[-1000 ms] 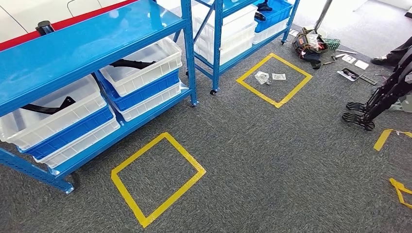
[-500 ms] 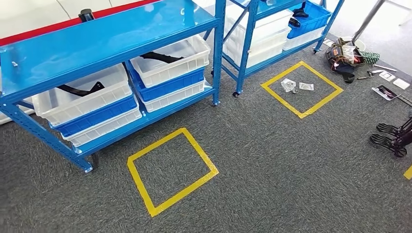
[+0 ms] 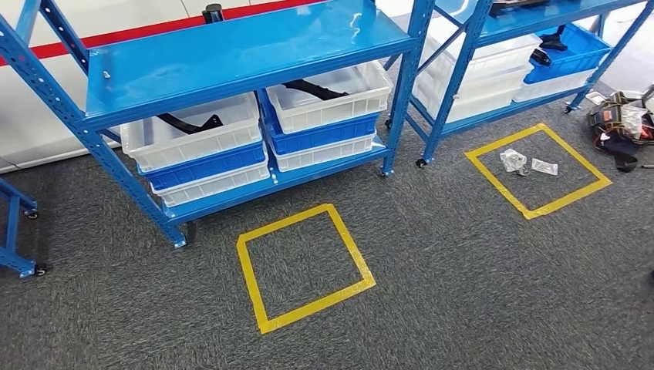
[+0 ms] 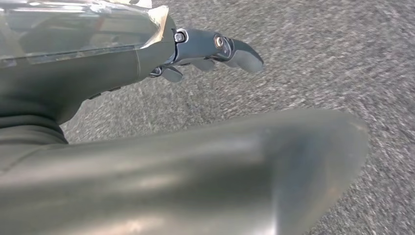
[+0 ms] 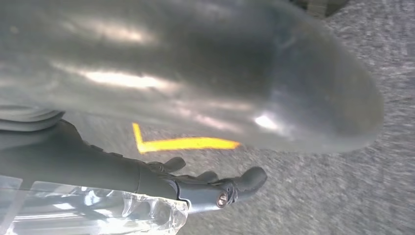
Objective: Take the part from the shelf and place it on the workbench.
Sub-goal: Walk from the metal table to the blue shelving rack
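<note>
Head view shows black parts [image 3: 187,123] in shelf [image 3: 231,54] bins; wrist views show left hand [image 4: 205,49] and right hand [image 5: 205,188] spread, empty.

Blue shelving racks: three, a main rack [image 3: 231,54] in the centre, a second rack [image 3: 532,15] at far right, and the corner of a third rack [image 3: 14,231] at the left edge.
White bins on the main rack: two on top, the left white bin [image 3: 193,139] and the right white bin [image 3: 332,96].
Black parts in those bins: two, one black part [image 3: 189,122] on the left, another black part [image 3: 312,89] on the right.
Yellow tape squares on the carpet: two, the near square [image 3: 305,266] and the far square [image 3: 537,169].
Clear plastic bags inside the far square: two, one clear bag [image 3: 513,160] beside a second clear bag [image 3: 544,166].
Robot hands over the carpet: two, the left hand [image 4: 210,49] and the right hand [image 5: 210,188], both holding nothing.
</note>
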`<state>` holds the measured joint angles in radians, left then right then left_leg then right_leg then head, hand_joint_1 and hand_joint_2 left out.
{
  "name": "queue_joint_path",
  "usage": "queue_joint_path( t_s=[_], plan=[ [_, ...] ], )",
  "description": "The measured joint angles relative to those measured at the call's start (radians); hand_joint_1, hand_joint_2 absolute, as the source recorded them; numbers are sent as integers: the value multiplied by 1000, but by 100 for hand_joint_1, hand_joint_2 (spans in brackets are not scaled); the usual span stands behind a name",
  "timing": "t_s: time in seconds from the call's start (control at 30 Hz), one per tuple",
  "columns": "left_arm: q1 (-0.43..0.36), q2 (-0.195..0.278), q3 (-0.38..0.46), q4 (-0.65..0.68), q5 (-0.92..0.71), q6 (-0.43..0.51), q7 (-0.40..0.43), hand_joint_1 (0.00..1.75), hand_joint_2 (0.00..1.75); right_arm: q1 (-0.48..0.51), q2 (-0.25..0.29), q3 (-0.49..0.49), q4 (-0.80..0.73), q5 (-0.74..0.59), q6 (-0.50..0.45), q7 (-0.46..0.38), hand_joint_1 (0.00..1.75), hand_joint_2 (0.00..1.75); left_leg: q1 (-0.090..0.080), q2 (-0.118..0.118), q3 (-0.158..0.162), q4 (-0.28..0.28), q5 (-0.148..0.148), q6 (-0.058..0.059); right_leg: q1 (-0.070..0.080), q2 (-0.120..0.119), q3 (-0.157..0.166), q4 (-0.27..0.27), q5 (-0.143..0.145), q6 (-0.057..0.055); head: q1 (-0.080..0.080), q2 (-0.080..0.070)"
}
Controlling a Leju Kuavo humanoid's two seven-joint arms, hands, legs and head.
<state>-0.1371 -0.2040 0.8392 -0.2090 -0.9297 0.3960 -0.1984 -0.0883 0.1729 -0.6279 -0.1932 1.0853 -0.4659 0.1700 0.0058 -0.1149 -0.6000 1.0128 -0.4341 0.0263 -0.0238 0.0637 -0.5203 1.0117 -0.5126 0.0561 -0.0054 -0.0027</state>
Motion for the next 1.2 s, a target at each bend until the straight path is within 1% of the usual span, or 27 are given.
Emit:
queue_joint_path(
  t_s=[0.07,0.1,0.13,0.2,0.27,0.3,0.33,0.37,0.43,0.5,0.57,0.6,0.67,0.7,0.73,0.77,0.8,0.83,0.87,0.9,0.93,0.97,1.0,1.07,1.1,1.13,1.2],
  plan=[
    [1,0,0,0,0,0,0,0,0,-1,1,0,0,1,0,1,0,0,2,-11,-6,-2,5,-12,2,-19,2,0,7,-18,-2,0],
    [2,0,0,0,0,0,0,0,0,-1,1,0,0,3,-1,1,0,0,2,3,-10,4,1,-17,1,-29,3,-1,10,-25,-2,0],
    [3,1,0,0,0,1,1,0,0,-2,1,0,0,4,-1,1,0,0,2,27,-22,27,-15,-21,-2,-40,3,-3,12,-33,-5,0],
    [3,0,0,0,-1,1,1,0,0,0,1,0,0,5,-1,1,0,0,1,86,-72,136,-79,-28,0,-66,1,-4,13,-44,-11,0],
    [3,0,0,0,-1,0,2,0,0,3,0,-1,0,5,-1,1,0,0,3,107,-132,267,-136,-32,5,-96,-1,-3,12,-50,-13,0],
    [4,0,0,0,-1,0,2,0,0,4,-1,-1,0,6,-1,1,0,0,4,110,-143,293,-140,-33,7,-110,-2,-3,11,-50,-13,0],
    [5,0,0,0,-1,-1,3,0,0,3,-1,-1,0,8,-1,1,0,0,5,113,-132,277,-124,-31,8,-123,-2,-3,10,-51,-13,0],
    [6,0,0,0,-1,-1,4,0,0,2,0,-1,0,10,-1,1,0,0,4,122,-100,222,-95,-28,9,-135,0,-3,9,-52,-14,0],
    [6,1,0,0,-1,0,6,0,0,0,1,-1,0,17,-1,1,0,0,-2,168,-18,78,-43,-15,15,-156,5,-3,5,-50,-13,0],
    [4,1,0,0,0,1,6,0,0,-2,1,-1,0,23,0,2,0,0,-12,198,17,10,-30,-4,22,-173,9,-4,1,-43,-11,0],
    [5,1,0,0,2,3,5,0,0,-4,2,-1,0,27,0,4,0,0,-16,177,16,3,-29,4,25,-190,14,-7,-2,-34,-11,0],
    [7,2,0,0,4,4,5,0,0,-5,2,-1,0,30,0,5,0,0,-13,165,18,-2,-25,9,24,-182,14,-3,-7,-29,-10,0],
    [8,2,1,0,6,5,4,0,0,-6,3,0,-1,33,1,6,0,0,-5,140,22,-13,-15,20,22,-132,-7,50,-39,-27,-8,0],
    [8,1,1,0,7,6,2,0,0,-6,2,0,0,34,1,7,0,0,-3,127,21,-14,-12,24,19,-100,-34,109,-67,-30,-6,0],
    [7,0,1,0,7,6,1,0,0,-4,1,0,0,35,1,7,0,0,-2,112,19,-14,-11,26,18,-82,-68,180,-96,-32,-4,0],
    [8,-1,1,0,7,6,0,0,0,-2,1,0,0,35,1,8,0,0,-2,96,17,-14,-10,27,17,-73,-100,244,-118,-32,-2,0],
    [10,-1,1,0,7,6,0,0,0,-1,0,0,0,35,1,9,0,0,-1,80,16,-13,-9,26,15,-70,-119,280,-125,-27,-2,0],
    [12,-2,1,0,7,6,0,0,0,0,-1,-1,0,35,1,10,0,0,0,65,16,-12,-9,25,13,-69,-121,276,-115,-18,-2,0],
    [13,-2,1,0,7,6,0,0,0,0,-2,-1,0,35,1,10,0,0,1,49,17,-11,-8,23,9,-64,-101,228,-88,-6,-2,0],
    [14,-2,1,0,7,6,0,0,0,0,-3,-1,0,35,1,10,0,0,3,35,16,-8,-9,19,4,-49,-69,153,-53,7,-2,0],
    [14,-1,1,0,7,6,0,0,0,-1,-3,-1,0,36,1,10,0,0,3,22,15,-3,-10,14,0,-29,-40,84,-26,14,0,0],
    [14,-1,1,0,6,6,-1,0,0,-2,-3,0,0,36,1,11,0,0,2,12,12,1,-12,8,-4,-13,-20,33,-6,15,1,0],
    [15,-1,1,0,6,6,-2,0,0,-3,-3,0,0,37,1,11,0,0,1,5,9,3,-12,2,-5,-2,-11,9,1,10,1,0],
    [17,0,1,0,6,6,-4,0,0,-5,-1,0,1,40,-1,14,0,0,2,-4,6,1,-9,-8,-2,-9,-9,6,5,-9,0,0],
    [18,0,1,0,6,6,-5,0,0,-6,0,-1,1,41,-3,15,0,0,3,4,4,3,-11,-13,-2,-14,-7,6,8,-16,-2,0],
    [18,0,1,0,6,5,-6,0,0,-6,1,-1,1,41,-5,15,0,0,3,24,-3,17,-20,-17,-4,-20,-5,5,11,-24,-4,0],
    [16,1,1,0,6,4,-9,0,0,-5,1,-1,1,40,-8,14,0,0,3,79,-44,106,-73,-24,-4,-36,-5,3,13,-37,-10,0]
  ],
)
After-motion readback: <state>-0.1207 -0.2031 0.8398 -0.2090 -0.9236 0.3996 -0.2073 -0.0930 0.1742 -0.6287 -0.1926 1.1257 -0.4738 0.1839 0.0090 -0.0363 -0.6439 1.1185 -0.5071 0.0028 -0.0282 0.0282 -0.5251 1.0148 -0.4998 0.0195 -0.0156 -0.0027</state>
